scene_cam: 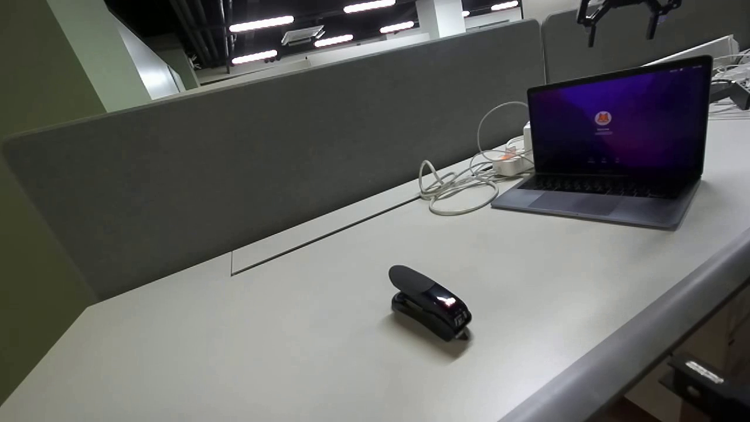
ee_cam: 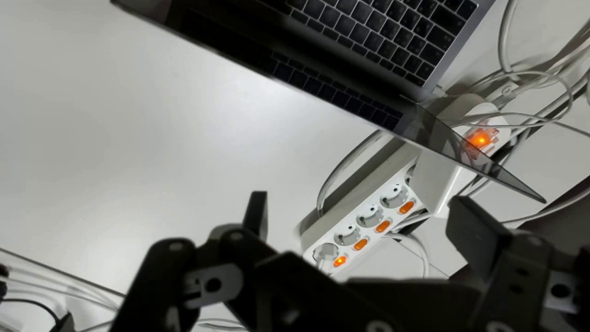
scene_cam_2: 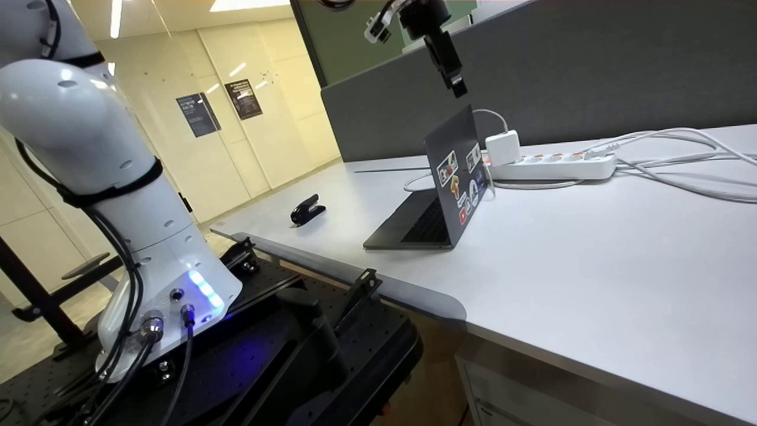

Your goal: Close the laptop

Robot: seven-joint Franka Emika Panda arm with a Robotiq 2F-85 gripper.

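In an exterior view, laptop (scene_cam: 609, 167) open on table (scene_cam: 263, 340), purple screen (scene_cam: 650, 117) lit; black stapler (scene_cam: 430, 302) well apart from it. Gripper (scene_cam: 621, 42) hangs above laptop, fingers (scene_cam: 591, 36) apart.

In an exterior view, stickered lid (scene_cam_2: 460, 171) stands raised, one finger visible above its top edge; power strip (scene_cam_2: 556, 170) near it, white charger (scene_cam_2: 501, 148) plugged in.

Wrist view: fingers spread wide, power strip visible through the gap; keyboard (ee_cam: 368, 37) at upper edge.
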